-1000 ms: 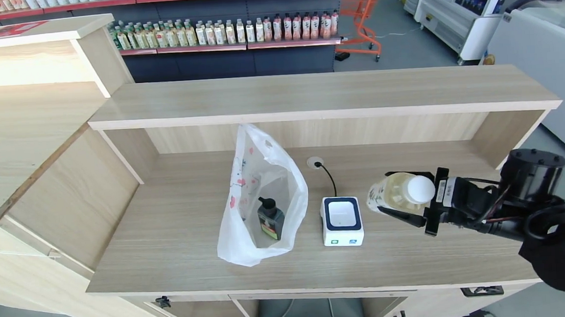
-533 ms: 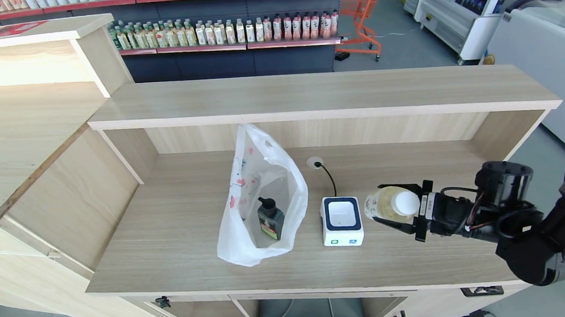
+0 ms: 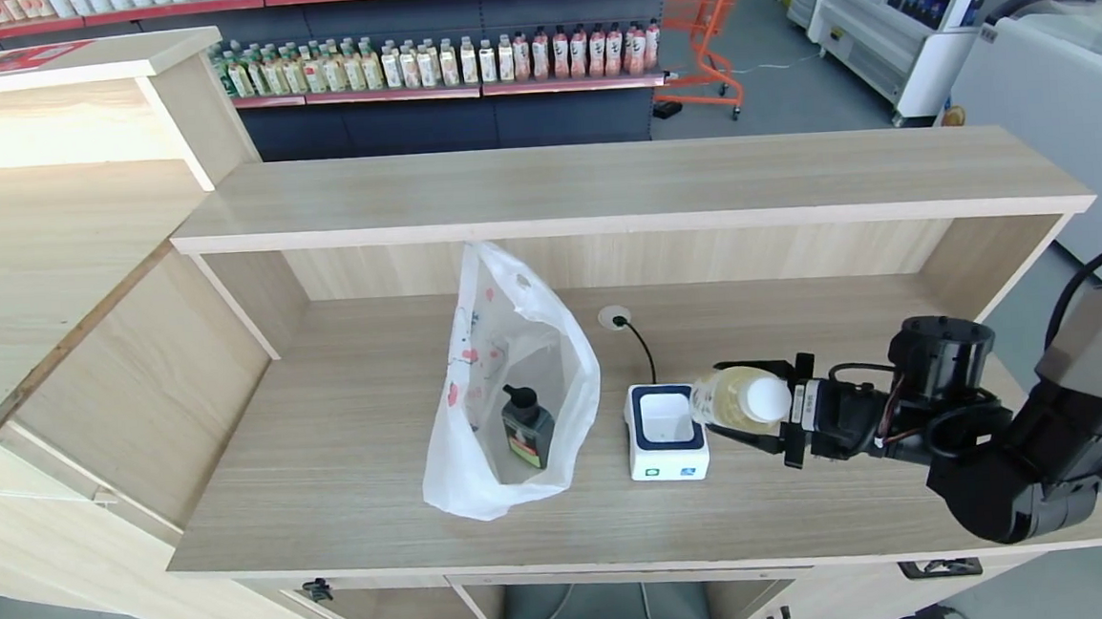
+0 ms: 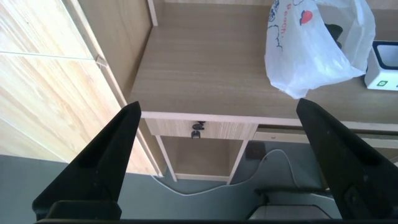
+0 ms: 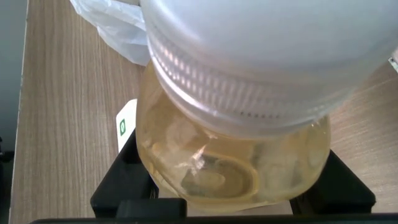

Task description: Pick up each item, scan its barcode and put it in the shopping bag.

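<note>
My right gripper [image 3: 753, 404] is shut on a bottle of pale yellow drink [image 3: 734, 399] with a white cap, held on its side just above the right edge of the white barcode scanner [image 3: 666, 432]. In the right wrist view the bottle [image 5: 236, 155] is close up, with the scanner [image 5: 127, 124] below it. The white shopping bag [image 3: 508, 389] stands left of the scanner with a dark pump bottle [image 3: 527, 428] inside. The bag [image 4: 314, 43] is also in the left wrist view, where my left gripper [image 4: 227, 155] hangs open higher than the counter's front edge.
The scanner's cable runs back to a round port [image 3: 615, 317] in the counter [image 3: 330, 457]. A raised shelf [image 3: 620, 186] overhangs the back of the counter, with side walls on both ends. Store shelves with bottles and an orange cart [image 3: 711, 32] stand behind.
My right gripper has carried the bottle leftwards and slightly down, from right of the scanner to over its right edge. The bag and scanner have not moved.
</note>
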Controlling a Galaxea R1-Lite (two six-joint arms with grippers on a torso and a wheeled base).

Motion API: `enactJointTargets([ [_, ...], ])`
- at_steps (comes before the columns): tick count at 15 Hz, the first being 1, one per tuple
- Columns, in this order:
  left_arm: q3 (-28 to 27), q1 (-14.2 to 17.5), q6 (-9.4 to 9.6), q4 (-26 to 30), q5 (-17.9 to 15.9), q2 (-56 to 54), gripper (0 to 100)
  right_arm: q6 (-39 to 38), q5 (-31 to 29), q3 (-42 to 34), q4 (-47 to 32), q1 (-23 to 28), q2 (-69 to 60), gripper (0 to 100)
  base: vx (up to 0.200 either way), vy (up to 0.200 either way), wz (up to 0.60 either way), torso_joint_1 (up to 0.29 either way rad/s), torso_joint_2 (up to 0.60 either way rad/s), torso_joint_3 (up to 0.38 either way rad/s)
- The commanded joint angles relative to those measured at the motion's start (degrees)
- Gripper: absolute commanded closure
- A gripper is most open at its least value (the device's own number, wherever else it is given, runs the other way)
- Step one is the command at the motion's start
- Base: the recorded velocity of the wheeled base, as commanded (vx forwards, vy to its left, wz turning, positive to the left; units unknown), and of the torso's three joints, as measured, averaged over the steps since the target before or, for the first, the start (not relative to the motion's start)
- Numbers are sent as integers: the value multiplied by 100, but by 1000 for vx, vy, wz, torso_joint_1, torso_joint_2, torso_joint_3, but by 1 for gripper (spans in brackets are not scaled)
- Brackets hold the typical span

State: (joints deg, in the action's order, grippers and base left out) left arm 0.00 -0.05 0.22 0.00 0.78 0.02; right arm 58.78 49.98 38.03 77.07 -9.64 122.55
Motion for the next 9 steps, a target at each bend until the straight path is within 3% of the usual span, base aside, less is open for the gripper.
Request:
enactJointTargets([
  [1,0,5,4,0,1,-2,0,72,-6,134,1,-11,199,100,0,0,0,0,0,0],
  [9,0,5,-4,0,1,-2,0,19,-15,486,238,-134,577,100,0,0,0,0,0,0],
])
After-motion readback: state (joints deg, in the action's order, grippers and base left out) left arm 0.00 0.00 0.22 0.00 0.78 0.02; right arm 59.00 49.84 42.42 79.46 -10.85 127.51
